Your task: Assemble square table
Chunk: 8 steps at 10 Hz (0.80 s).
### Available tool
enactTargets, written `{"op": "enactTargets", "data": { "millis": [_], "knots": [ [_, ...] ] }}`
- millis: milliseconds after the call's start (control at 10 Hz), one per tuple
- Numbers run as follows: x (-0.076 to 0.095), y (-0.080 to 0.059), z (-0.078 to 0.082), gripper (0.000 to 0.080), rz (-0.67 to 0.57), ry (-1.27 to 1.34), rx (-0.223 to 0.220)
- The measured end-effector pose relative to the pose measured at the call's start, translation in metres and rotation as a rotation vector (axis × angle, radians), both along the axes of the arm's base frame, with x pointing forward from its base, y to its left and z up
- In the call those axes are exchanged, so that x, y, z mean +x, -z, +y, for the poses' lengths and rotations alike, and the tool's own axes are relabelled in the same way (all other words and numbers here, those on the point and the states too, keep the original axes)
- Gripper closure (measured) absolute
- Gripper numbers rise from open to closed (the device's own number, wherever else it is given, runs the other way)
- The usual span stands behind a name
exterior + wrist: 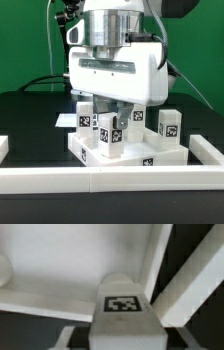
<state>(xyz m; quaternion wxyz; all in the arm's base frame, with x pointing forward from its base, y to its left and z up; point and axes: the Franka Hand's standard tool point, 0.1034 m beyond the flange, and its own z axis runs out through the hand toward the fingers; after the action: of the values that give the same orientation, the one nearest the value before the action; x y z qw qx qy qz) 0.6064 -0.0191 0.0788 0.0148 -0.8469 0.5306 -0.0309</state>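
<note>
Exterior view first: I see the gripper (113, 125) lowered straight down over the square table (128, 150), which lies on the black bench (30, 115) just behind the long white rail (110, 181) at the front edge. The slab has its raised rims up, and several tagged white legs stand on it. One leg (85, 118) is at the exterior view's left, another leg (168, 125) at the exterior view's right, and a middle leg (111, 133) sits right between the fingers. The jaws look closed against the sides of that middle leg, pinching it, with the leg upright and its lower end at the slab.

On the wrist view I get the same leg (122, 308) close up, its black-and-white tag facing the camera, with the slab's white surface (60, 269) and a raised rim (190, 286) behind it. The picture is blurred, so I cannot tell whether the leg is seated in the slab.
</note>
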Motion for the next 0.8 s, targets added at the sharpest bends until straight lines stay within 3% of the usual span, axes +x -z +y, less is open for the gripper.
{"op": "enactTargets", "data": {
  "millis": [800],
  "knots": [
    [0.0002, 0.0007, 0.0051, 0.0509, -0.003, 0.384, 0.044]
  ]
}}
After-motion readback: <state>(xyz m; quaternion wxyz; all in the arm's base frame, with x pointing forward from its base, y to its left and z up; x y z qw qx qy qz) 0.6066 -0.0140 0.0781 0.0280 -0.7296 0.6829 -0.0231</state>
